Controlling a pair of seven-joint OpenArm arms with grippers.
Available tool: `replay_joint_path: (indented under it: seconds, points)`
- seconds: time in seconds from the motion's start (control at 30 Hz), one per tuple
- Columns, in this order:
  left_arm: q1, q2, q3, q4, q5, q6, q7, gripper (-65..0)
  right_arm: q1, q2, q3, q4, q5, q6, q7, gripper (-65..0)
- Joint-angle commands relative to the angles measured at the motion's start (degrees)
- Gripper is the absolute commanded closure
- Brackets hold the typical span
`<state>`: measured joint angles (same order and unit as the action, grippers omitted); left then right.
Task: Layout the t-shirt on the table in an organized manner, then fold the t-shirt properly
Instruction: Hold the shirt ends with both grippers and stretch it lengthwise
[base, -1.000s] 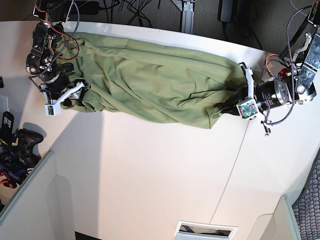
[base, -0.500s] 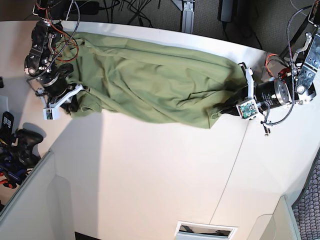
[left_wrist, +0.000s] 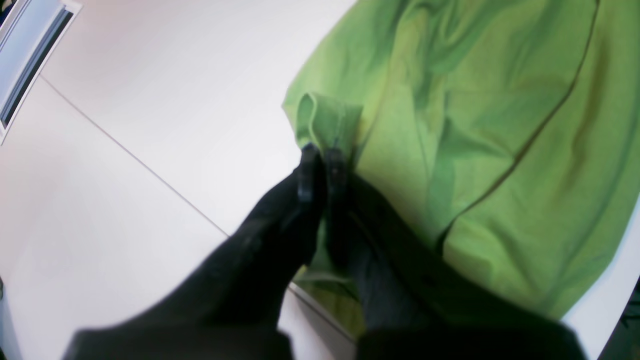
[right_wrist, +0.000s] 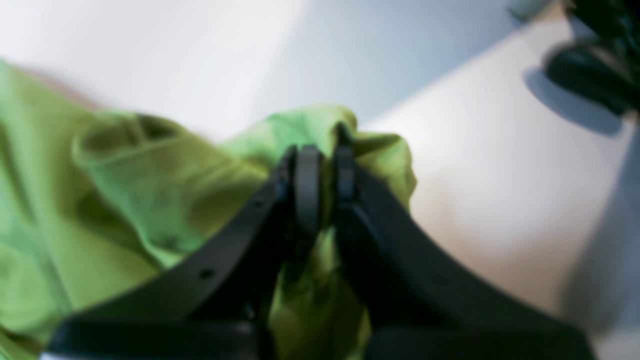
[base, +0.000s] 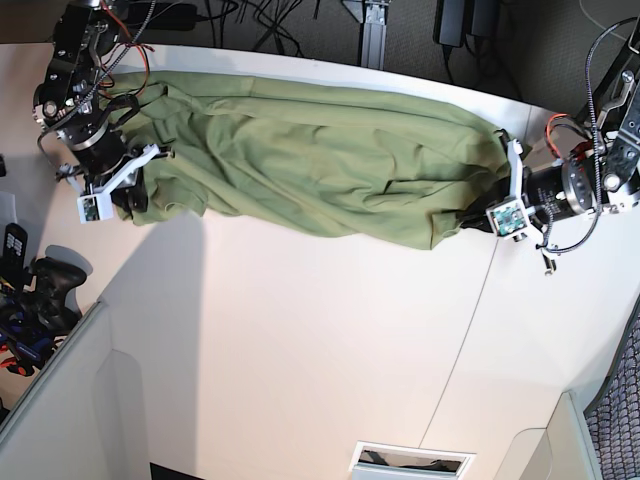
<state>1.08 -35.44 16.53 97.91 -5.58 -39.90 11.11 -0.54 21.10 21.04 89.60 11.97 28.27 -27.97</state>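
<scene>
The t-shirt (base: 310, 165) lies as a long wrinkled band across the far part of the desk (base: 300, 350), from about ten o'clock to three o'clock in the base view, with each end pinched: the right gripper (right_wrist: 322, 165) has its jaws closed on a bunched fold at the ten o'clock end, and the left gripper (left_wrist: 320, 160) is clamped tight on a folded edge at the three o'clock end. Holding both ends this way looks meant to pull the cloth taut between the arms so it can be spread flat before folding. No brand, label or print can be read on the fabric.
</scene>
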Motion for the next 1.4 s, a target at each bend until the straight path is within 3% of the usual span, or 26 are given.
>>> replay_joint_path:
  seconds: [0.0,0.07,0.1,0.2,0.27,0.47,0.6,0.87,1.0,1.37]
  points:
    - [-1.03,-0.94,-0.48,0.87,-0.57,-0.10,-1.01,0.0,0.17,1.09,1.51,0.68,0.26,-0.20,1.33,0.0]
    - [-1.01,-0.92,-0.48,0.87,-0.57,-0.10,-1.01,0.0,-0.85,1.09,3.43,0.00,0.31,-0.20,1.36,0.0]
    - [-1.01,-0.92,-0.48,0.87,-0.59,-0.10,-1.01,0.0,-1.25,1.07,4.35,-0.42,0.33,-0.20,1.31,-3.4]
    - [-0.98,-0.92,-0.48,0.87,-0.96,-0.10,-1.03,0.0,-1.90,1.09,6.82,-1.18,1.53,-0.20,0.90,-25.2]
    - [-0.94,-0.92,-0.48,0.87,-0.96,-0.10,-1.03,0.0,-1.86,1.09,8.90,-1.16,4.35,-0.20,0.28,-29.5]
    - [-0.46,-0.92,-0.48,0.87,-0.94,-0.10,-0.98,0.0,-0.35,0.76,15.45,0.31,14.21,-0.15,-0.28,-29.5]
    - [0.37,-0.92,-0.48,0.87,-0.98,-0.10,-1.01,0.0,3.19,0.63,12.50,-0.11,13.75,-0.02,-2.05,-29.5]
    - [1.49,-0.90,-0.42,0.87,-0.98,-0.10,-1.03,0.0,6.71,0.61,-1.81,-5.35,8.35,-0.02,-2.12,-29.6]
    - [2.01,-0.92,-0.42,0.87,-0.98,-0.10,-1.01,0.0,6.62,0.44,-2.54,-5.35,8.31,-0.02,-2.58,-33.7]
    - [2.08,-0.72,-0.42,0.87,-1.81,-0.10,-1.07,0.0,6.38,-3.04,-7.67,-8.15,4.85,0.02,-5.44,-33.6]
